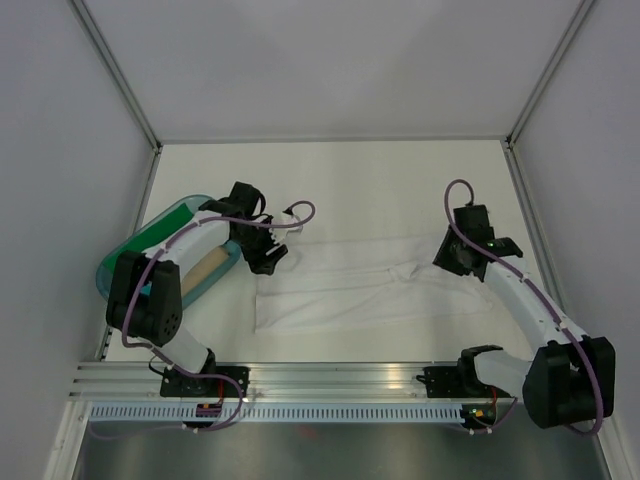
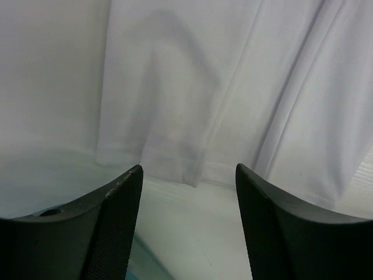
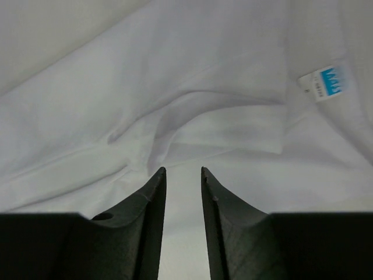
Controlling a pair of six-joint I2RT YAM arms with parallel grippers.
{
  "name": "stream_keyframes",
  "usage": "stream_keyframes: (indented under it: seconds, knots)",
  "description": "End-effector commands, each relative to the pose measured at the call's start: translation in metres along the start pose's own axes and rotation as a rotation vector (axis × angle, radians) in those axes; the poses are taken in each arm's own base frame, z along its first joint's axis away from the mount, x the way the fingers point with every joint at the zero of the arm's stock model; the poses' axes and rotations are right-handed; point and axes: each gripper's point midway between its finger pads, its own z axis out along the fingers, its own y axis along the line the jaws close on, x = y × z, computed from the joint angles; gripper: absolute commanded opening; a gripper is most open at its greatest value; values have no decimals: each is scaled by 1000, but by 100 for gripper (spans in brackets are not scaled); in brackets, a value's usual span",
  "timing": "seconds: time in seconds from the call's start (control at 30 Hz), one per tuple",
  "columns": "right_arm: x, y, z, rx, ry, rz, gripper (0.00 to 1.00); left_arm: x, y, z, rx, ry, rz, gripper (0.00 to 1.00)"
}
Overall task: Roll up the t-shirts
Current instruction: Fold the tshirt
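Observation:
A white t-shirt (image 1: 350,285) lies folded into a long flat strip across the table between my two arms. My left gripper (image 1: 266,256) hovers at the strip's left end, next to the tub. In the left wrist view the left gripper (image 2: 189,169) stands wide open and empty, with the shirt's hem (image 2: 175,169) just ahead of the fingertips. My right gripper (image 1: 452,256) is at the strip's right end. In the right wrist view the right gripper (image 3: 183,169) shows a narrow gap with nothing in it, above rumpled white cloth (image 3: 192,87) with a small blue neck label (image 3: 327,81).
A translucent teal tub (image 1: 107,276) stands at the left, beside the left arm. In it lie a green roll (image 1: 165,230) and a tan roll (image 1: 205,268). White walls close the table in at the back and both sides. A metal rail (image 1: 330,380) runs along the near edge.

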Motion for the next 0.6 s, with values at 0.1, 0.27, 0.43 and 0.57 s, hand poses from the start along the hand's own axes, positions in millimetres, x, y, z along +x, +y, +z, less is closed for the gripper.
stream_keyframes:
  seconds: [0.1,0.27,0.43,0.57]
  knots:
    - [-17,-67,21,50,28,224,29,-114,-36,-41,-39,-203,253,70]
    - [-18,-96,33,88,35,282,28,-210,-96,-11,31,-279,356,67]
    - [-14,-103,39,80,41,302,29,-275,-112,36,-19,-348,409,63]
    - [-10,-101,43,62,45,298,30,-290,-142,78,34,-339,453,61]
